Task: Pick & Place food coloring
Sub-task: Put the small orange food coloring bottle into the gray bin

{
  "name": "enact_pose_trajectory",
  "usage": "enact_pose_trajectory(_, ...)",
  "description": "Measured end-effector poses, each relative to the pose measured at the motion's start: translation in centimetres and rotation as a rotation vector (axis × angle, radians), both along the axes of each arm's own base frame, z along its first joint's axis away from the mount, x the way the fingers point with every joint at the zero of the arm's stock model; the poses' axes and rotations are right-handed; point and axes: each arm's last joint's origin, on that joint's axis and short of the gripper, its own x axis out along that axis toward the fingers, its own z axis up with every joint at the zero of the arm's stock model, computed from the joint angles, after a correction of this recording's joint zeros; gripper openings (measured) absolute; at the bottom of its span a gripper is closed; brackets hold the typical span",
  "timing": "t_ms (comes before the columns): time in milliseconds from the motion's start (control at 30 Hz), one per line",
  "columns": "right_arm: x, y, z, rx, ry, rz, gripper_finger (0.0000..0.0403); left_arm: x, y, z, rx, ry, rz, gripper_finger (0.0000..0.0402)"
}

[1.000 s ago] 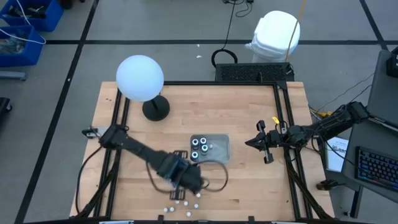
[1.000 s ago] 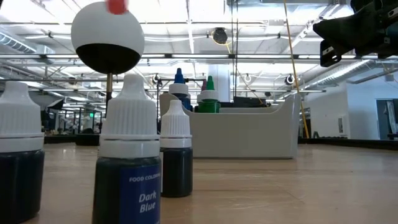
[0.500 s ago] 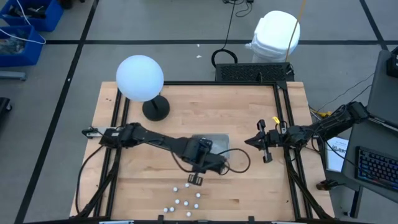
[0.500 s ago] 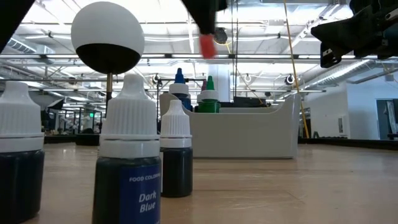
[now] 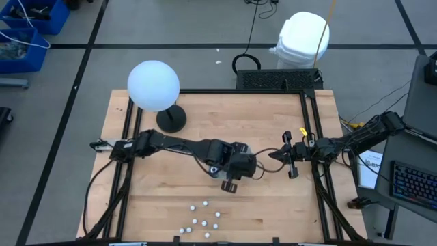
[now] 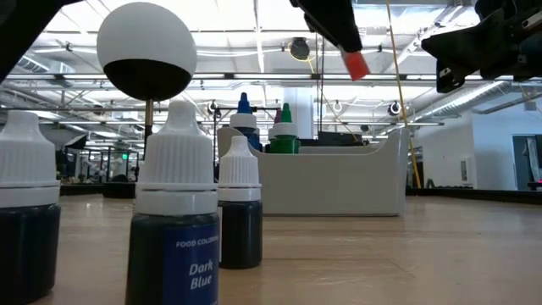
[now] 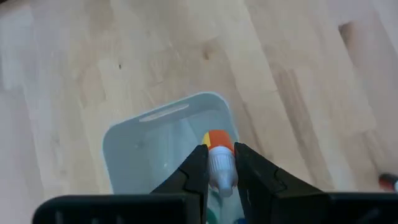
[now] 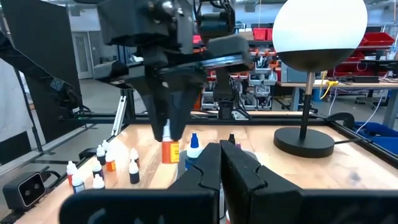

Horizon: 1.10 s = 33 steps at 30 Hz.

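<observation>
Nearest the low camera: a dark bottle (image 6: 175, 222) with a ribbed white cap, label reading "FOOD COLORING Dark Blue", standing upright on the wooden table (image 5: 273, 137); a second dark bottle (image 6: 25, 212) beside it at the frame edge; a smaller dark bottle (image 6: 240, 205) just behind. Seen from above, these belong to a loose cluster of small bottles (image 5: 202, 222) near the table's front edge. Mid-table: left gripper (image 7: 220, 163), arm stretched out from the left side, poised above the grey tray (image 7: 124, 155), fingers (image 7: 194, 168) clamped on an orange-bodied bottle (image 7: 217, 158) held cap-toward-wrist, body pointing down over the tray's open interior, not touching it. Tray contents, by the low view: a blue-tipped bottle (image 6: 244, 114) and a green-tipped bottle (image 6: 285, 127), both upright; others cannot be made out. Right gripper (image 5: 276, 156) waits just beside the tray's right end, fingers pressed together, empty. Far left rear: a white globe lamp (image 5: 153, 85) on a dark round base.
</observation>
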Motion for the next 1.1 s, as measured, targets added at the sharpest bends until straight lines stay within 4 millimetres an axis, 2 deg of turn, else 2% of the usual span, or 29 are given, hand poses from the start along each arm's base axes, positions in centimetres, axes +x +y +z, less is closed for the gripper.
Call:
enact_pose_trajectory(233,0.0,0.0,0.0,-0.014,-0.001,-0.001,0.0000,1.3,2.5,-2.1,-0.011,0.045,0.027,0.0062)
enact_pose_trajectory(367,0.0,0.0,0.0,-0.018,-0.001,-0.001,0.0000,1.9,3.1,-3.7,-0.007,0.083,0.041,0.0062)
enact_pose_trajectory(1100,0.0,0.0,-0.1,-0.021,0.006,0.002,0.0000,2.4,1.9,-8.5,0.019,0.225,0.066,0.0063)
